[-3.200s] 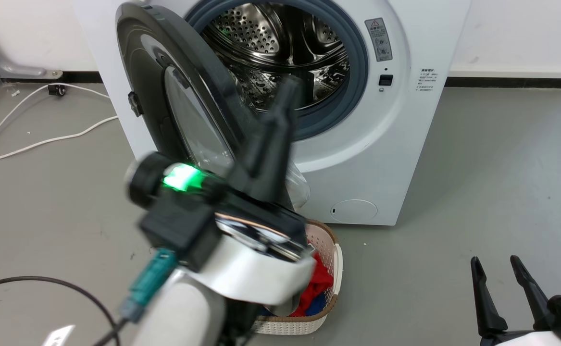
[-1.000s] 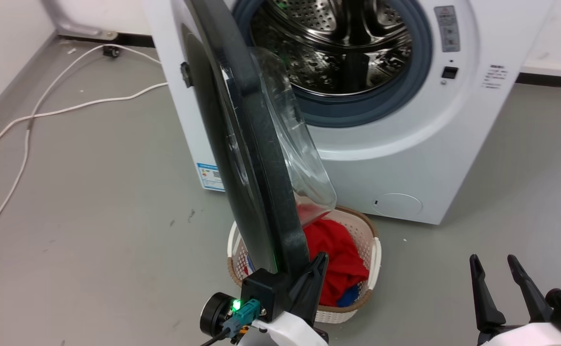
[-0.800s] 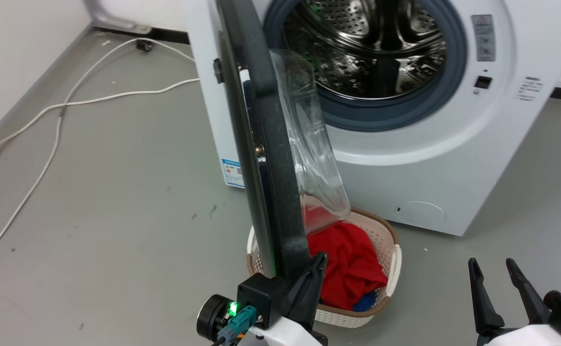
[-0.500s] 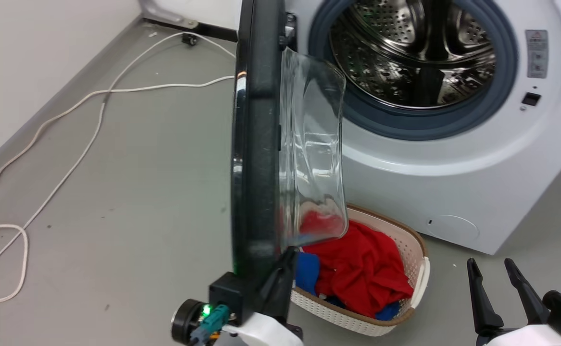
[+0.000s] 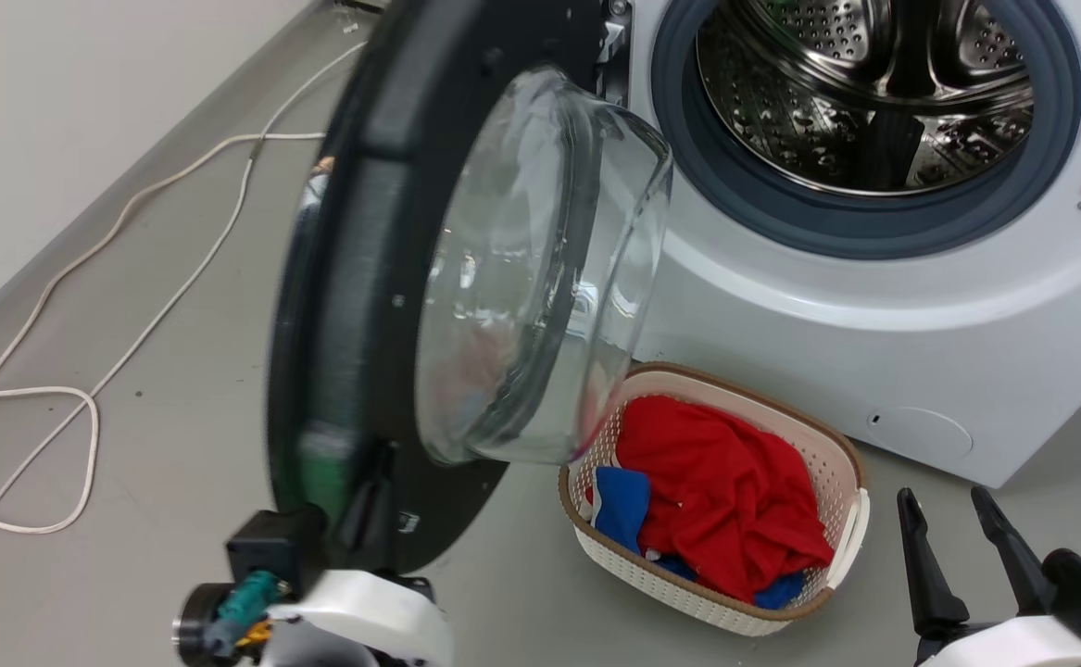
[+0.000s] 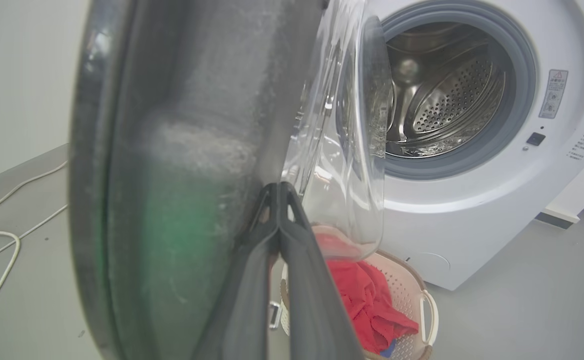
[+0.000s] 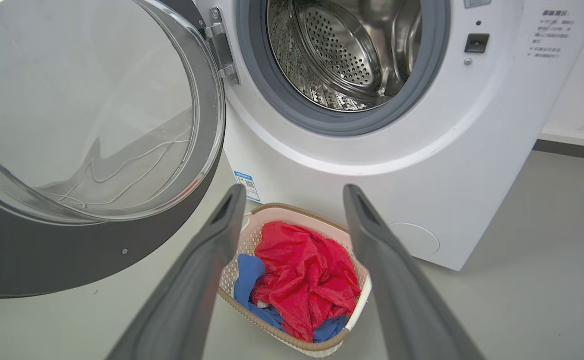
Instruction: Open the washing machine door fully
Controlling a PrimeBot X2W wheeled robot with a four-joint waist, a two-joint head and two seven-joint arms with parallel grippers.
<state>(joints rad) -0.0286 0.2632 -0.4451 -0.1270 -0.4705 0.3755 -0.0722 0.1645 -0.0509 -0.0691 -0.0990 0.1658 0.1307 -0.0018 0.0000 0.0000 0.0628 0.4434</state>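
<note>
Head view: the washing machine door (image 5: 466,278) stands swung well out from the washing machine (image 5: 873,306), with the left pincer (image 5: 359,496) low against the door's inner rim. The push is best directed along the hinge arc, away from the glass bowl. Left wrist view: that pincer's fingers lie together, tips on the dark inner face. Right wrist view: the right pincer (image 7: 294,189), fingers apart and holding nothing, points over the laundry basket (image 7: 297,345), beside the door.
</note>
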